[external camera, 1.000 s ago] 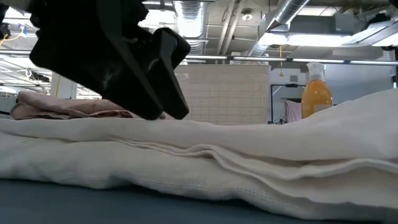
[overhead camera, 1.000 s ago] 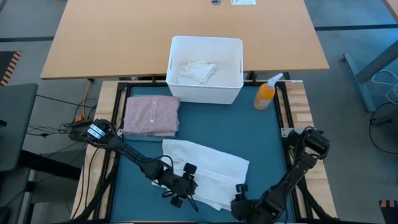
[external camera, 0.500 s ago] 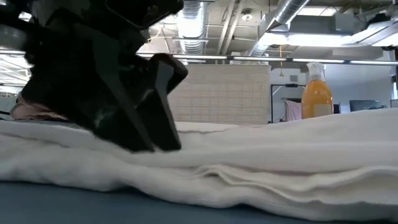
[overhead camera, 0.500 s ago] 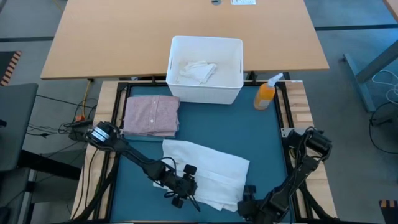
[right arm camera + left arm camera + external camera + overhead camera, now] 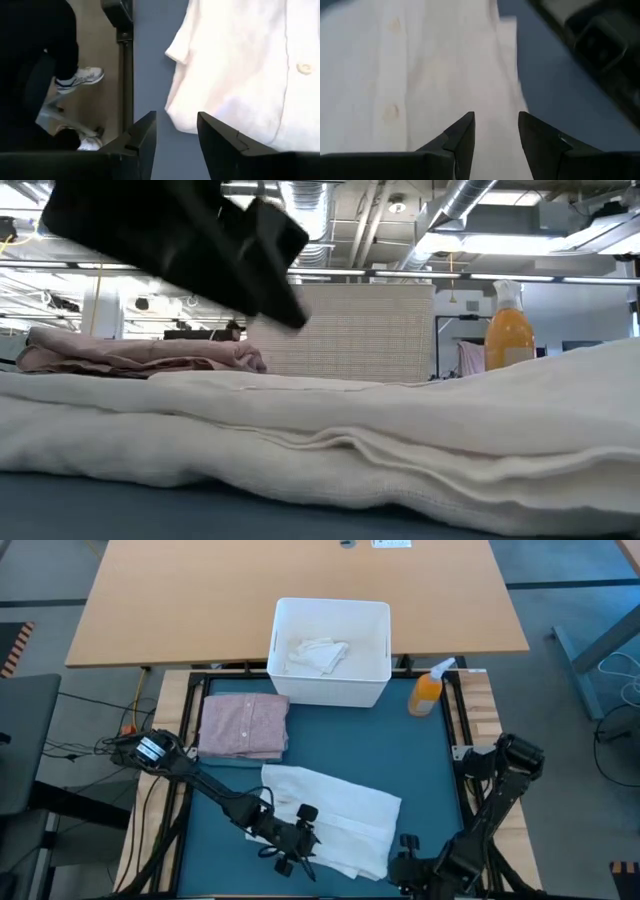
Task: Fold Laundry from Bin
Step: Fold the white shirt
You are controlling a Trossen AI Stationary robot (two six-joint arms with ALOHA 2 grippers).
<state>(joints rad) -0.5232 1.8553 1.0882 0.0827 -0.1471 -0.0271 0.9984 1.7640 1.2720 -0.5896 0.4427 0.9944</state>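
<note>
In the low view the left arm is a dark blur cut off by the top edge, its fingers still seen there. The white shirt hides the counter behind it and the base of the orange spray bottle. In the right wrist view a person's legs are cropped

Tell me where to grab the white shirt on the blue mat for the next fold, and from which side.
Probably the near edge of the white shirt, at its two front corners. It lies flat and half folded on the mat. The left gripper hovers part open above the middle of that edge, and the right gripper sits part open just off the right corner, so come in low from the front edge.
</note>
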